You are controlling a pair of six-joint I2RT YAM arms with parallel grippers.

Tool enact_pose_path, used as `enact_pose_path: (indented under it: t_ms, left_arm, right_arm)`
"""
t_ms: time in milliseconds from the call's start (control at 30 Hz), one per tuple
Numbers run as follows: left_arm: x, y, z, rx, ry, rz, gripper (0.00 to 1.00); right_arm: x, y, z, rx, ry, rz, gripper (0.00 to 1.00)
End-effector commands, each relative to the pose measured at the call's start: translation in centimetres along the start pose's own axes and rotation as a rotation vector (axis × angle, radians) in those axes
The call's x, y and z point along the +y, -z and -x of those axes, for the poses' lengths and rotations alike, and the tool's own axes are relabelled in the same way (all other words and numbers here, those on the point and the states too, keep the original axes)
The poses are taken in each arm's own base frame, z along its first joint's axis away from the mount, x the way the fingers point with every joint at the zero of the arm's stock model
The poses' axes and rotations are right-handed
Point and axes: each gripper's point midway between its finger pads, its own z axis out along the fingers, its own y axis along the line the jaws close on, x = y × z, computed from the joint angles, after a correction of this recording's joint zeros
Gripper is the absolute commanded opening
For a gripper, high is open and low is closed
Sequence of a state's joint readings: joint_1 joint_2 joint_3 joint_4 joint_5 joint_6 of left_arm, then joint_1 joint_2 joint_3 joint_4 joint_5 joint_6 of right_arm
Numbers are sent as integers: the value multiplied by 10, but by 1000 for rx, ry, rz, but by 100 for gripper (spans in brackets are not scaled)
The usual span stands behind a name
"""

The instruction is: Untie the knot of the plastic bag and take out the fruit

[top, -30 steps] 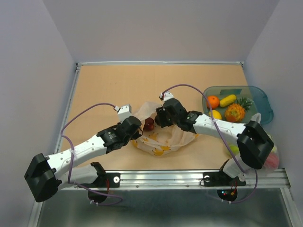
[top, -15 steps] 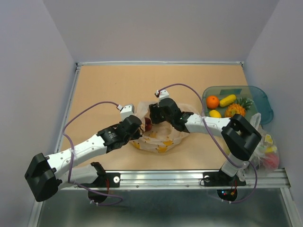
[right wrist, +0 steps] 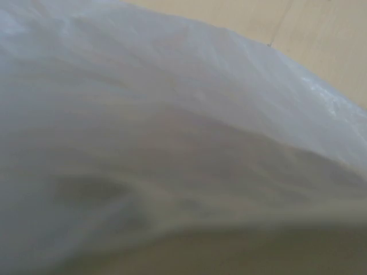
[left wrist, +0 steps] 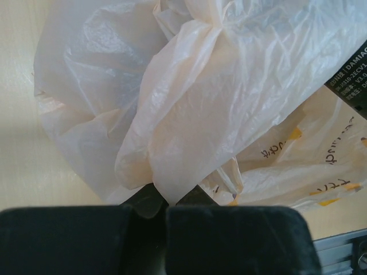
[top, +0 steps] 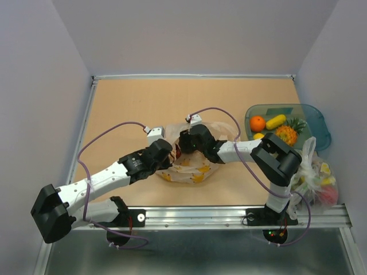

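Observation:
The pale peach plastic bag (top: 196,167) lies crumpled at the table's middle. My left gripper (top: 167,156) is shut on a fold of it; the left wrist view shows the film (left wrist: 189,103) pinched between my closed jaws. My right gripper (top: 183,147) is pushed into the bag's mouth, next to a dark red apple (top: 178,152) that peeks out. The right wrist view shows only blurred plastic (right wrist: 172,143), so its fingers are hidden. No knot shows. An orange (top: 257,122), a banana (top: 276,121), a lemon (top: 259,136) and a pineapple (top: 285,135) lie in the tray. The plum is out of view.
A blue-green tray (top: 314,117) sits at the right edge. A clearer bag (top: 319,179) with green, yellow and red contents lies by the right arm's base. A raised rim (top: 86,126) borders the table on the left and at the back.
My right gripper has moved left and gone further into the bag beside the apple, its elbow swinging in. The left gripper has kept its hold and hardly moved.

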State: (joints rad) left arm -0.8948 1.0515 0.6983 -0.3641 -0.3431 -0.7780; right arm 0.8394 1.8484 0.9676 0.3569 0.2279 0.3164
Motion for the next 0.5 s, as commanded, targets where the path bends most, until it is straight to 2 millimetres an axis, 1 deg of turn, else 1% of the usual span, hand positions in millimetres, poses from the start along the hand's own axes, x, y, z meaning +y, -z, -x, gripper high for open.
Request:
enact_pose_path:
  t_ms: [0,133,167,200,233,267,300,333,400,433,467]
  left_arm:
    - [1,6,5,-14,10,-1,0]
    - [6,5,0,-9,20,6,0]
    - [7,5,0,-8,21,11,0]
    - [9,5,-2,-8,21,14,0]
    - [10,4,-1,-12,22,18,0]
    - [10,4,-1,-12,21,20,0]
    - [10,4,-1,-14,21,21,0]
    - [11,4,0,-18,21,25,0]
    - [12,4,3,-30,22,32,0]
    - [11,4,4,-37,22,32,0]
    - [12,4,6,-46,20,38,0]
  right_arm:
    - [-2,4,3,-51,-16,-5,70]
    - [-5,9,-8,-29,0,2,64]
    - [-3,11,-9,-25,-3,14,61]
    - [-1,14,-5,-33,-4,23,49]
    - [-2,18,-9,-25,-6,25,44]
    - [-1,22,-6,-33,-10,31,33]
    - [-2,26,-3,-39,-14,32,27]
    - [1,36,10,-66,-22,46,22]
    - [5,47,14,-67,-22,75,15]
    - [7,53,17,-61,-20,88,14]
    - [14,64,26,-73,-19,125,13]
